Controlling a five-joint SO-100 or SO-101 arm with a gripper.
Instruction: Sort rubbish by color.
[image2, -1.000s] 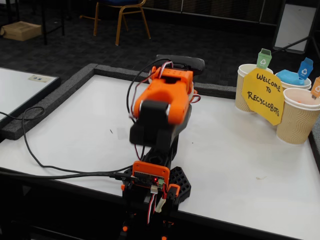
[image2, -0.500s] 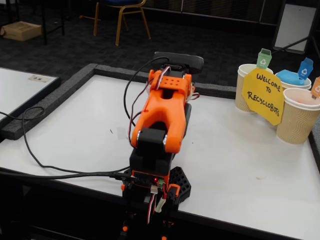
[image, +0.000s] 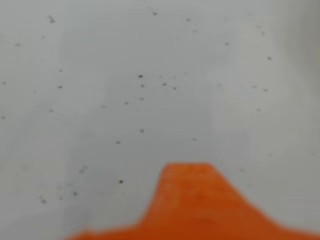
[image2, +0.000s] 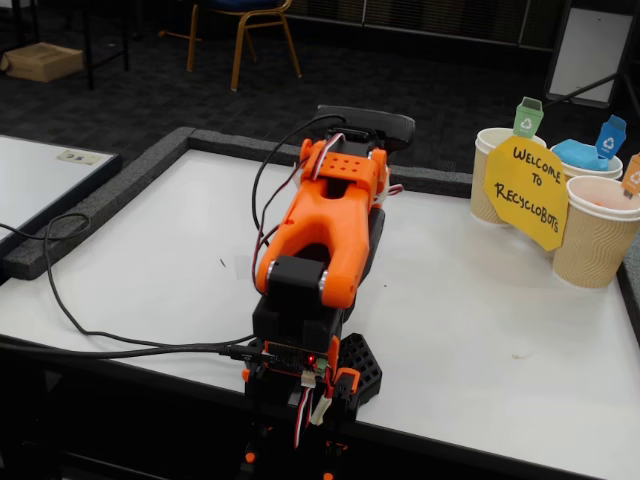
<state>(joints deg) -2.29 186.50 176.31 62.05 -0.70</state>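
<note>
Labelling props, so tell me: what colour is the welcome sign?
Yellow with black lettering, clearest in the fixed view: welcome sign.

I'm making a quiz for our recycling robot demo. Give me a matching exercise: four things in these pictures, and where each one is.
Things:
1. yellow sign
2. blue lump
3. arm
4. black cable

Places (fixed view):
A. inside a paper cup
B. standing in front of the cups
C. trailing over the table from the left
D. mounted at the table's near edge

Pairs: 1-B, 2-A, 3-D, 4-C
</note>
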